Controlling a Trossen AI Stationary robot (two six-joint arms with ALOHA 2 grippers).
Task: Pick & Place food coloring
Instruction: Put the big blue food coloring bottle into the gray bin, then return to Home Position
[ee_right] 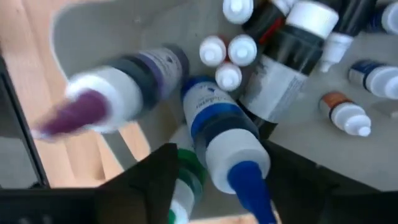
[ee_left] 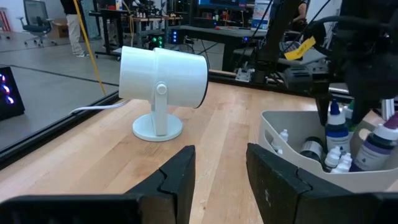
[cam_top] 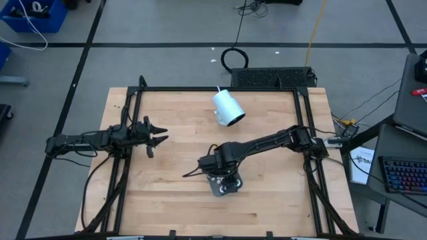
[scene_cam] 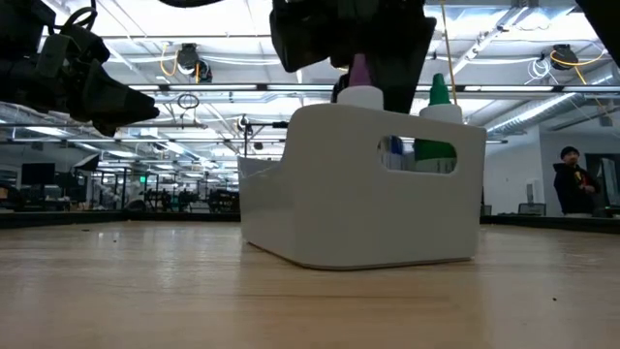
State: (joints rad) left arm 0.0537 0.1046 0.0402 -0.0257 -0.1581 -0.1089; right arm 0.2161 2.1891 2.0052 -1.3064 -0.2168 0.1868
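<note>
The food coloring bottles stand and lie in a pale bin [scene_cam: 329, 194] near the table's middle front [cam_top: 215, 188]. In the right wrist view I see a purple-tipped bottle [ee_right: 118, 93], a blue-tipped bottle [ee_right: 217, 124], a green one [ee_right: 186, 186], a dark bottle with a white cap [ee_right: 292, 50] and several tiny whitish bottles [ee_right: 227, 53]. My right gripper [ee_right: 219, 152] is open and points down into the bin [cam_top: 227, 179]. Its fingers stand on either side of the blue-tipped bottle; I cannot tell whether they touch it. My left gripper [cam_top: 159, 138] is open and empty at the table's left [ee_left: 221, 162].
A large white cylinder [cam_top: 229, 108] stands on a round foot [ee_left: 157, 127] at the table's far middle, tilted on its stand. A black frame [cam_top: 200, 89] runs along the table's edges. A person [scene_cam: 572, 184] stands in the room beyond the table.
</note>
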